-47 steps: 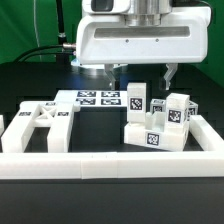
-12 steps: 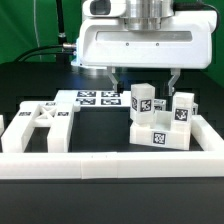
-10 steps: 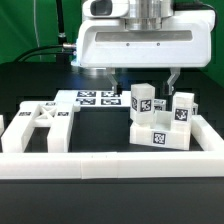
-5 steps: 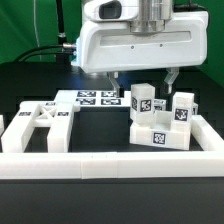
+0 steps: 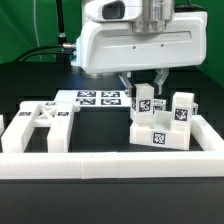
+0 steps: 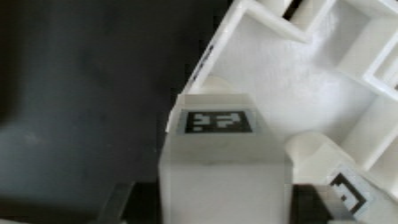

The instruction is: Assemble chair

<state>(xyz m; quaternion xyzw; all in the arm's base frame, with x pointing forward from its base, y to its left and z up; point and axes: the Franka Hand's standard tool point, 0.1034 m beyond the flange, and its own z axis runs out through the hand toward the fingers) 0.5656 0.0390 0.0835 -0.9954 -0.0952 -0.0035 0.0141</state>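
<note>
End effector (image 5: pixel 143 85) closing on upright tagged post (image 5: pixel 143 102), fingers on both sides (wrist view: post fills the gap). Post stands w/ other chair blocks (image 5: pixel 165 130) at the exterior view's right, inside border rail (image 5: pixel 110 163); cross-braced side (image 5: pixel 38 120) lies at the exterior view's left.

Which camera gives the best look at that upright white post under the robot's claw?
The exterior view: the post stands there whole, with its side tag visible. The wrist view shows only its plain end and one tagged face, close up.
</note>
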